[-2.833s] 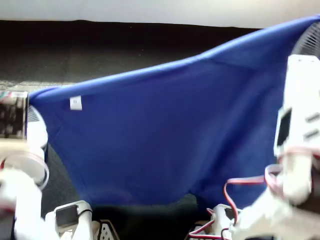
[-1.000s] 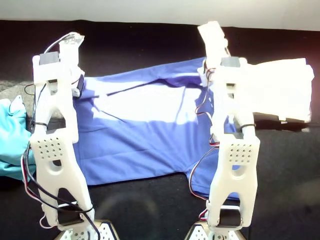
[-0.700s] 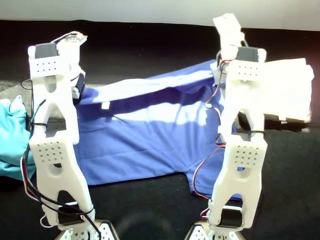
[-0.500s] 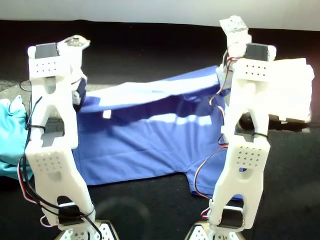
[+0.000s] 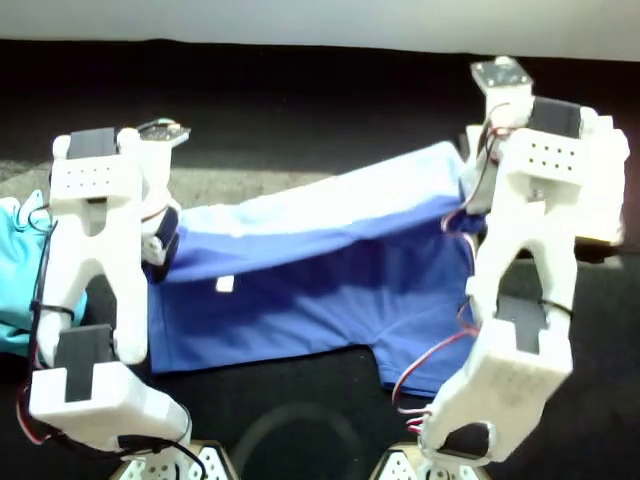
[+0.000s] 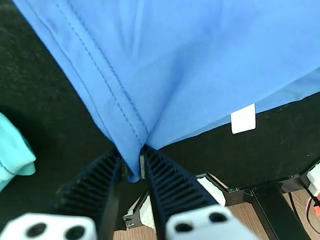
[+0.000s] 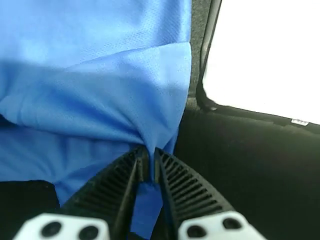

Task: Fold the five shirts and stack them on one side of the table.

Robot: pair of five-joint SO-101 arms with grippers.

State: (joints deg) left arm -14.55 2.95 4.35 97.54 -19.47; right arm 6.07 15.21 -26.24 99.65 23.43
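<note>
Clamping a stitched edge of the blue shirt (image 5: 330, 290) between the ribbed black fingers of the left gripper (image 6: 131, 162), at the left of the high view. Clenching on a bunched fold of the same shirt with the right gripper (image 7: 146, 162), at the upper right of the high view. Stretching between the two grippers as a raised, brightly lit band, with the rest of the fabric draping onto the black table (image 5: 300, 100) across the frame's middle. Showing a small white tag (image 5: 225, 284) near the shirt's left side. Sharing the table with a teal shirt (image 5: 18, 270) at the far left edge, just beside the left arm, and with a bright white item (image 7: 265, 55) near the right gripper, too washed out to identify.
</note>
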